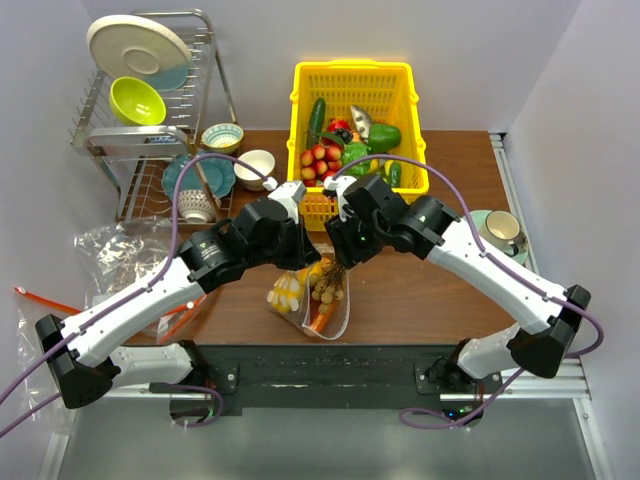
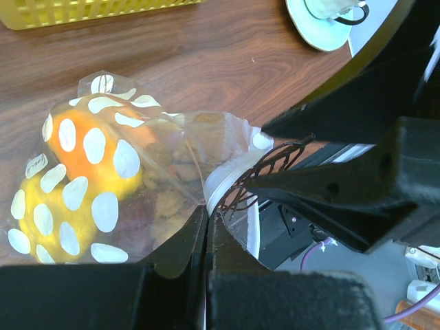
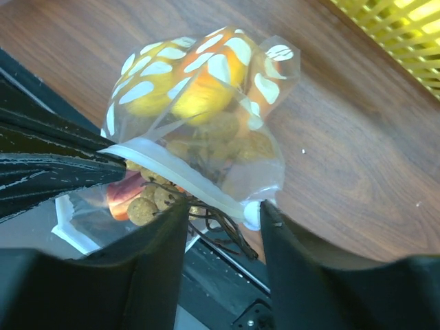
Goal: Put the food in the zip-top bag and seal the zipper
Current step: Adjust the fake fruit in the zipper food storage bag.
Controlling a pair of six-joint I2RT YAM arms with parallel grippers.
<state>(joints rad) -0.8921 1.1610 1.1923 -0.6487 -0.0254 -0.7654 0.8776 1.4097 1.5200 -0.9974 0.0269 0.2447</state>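
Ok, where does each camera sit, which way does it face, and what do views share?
Top external: above and behind the robot, looking down on the table; left arm and right arm show.
Left wrist: on the left arm, looking past shut left jaws at the zip-top bag; right arm shows.
Right wrist: on the right arm, looking between parted right jaws at the zipper.
Shared: both wrist views show the bag's orange food.

Brown wooden table stands between plain white walls, evenly lit.
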